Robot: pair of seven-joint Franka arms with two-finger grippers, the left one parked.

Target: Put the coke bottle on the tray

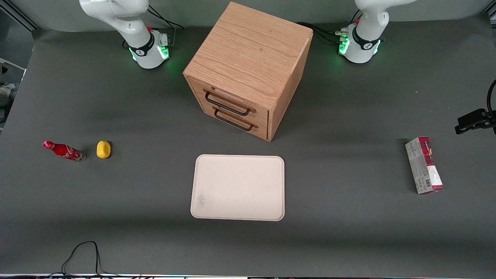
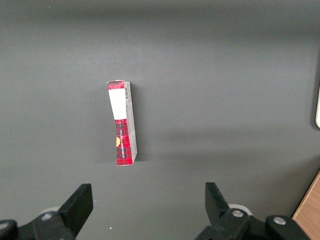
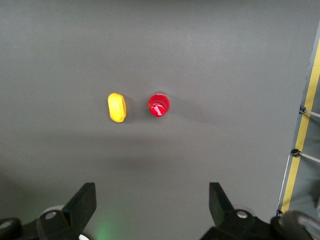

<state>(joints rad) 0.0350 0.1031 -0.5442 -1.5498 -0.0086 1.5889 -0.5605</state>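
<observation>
- The right arm (image 1: 128,23) rises from its base at the edge of the table farthest from the front camera; only its lower links show there, and its wrist is out of the front view.
- The gripper (image 3: 152,210) hangs high above the table, pointing straight down.
- Its two black fingers (image 3: 82,205) stand wide apart, with nothing between them.
- The fingers touch nothing, and bare table shows in the gap.
</observation>
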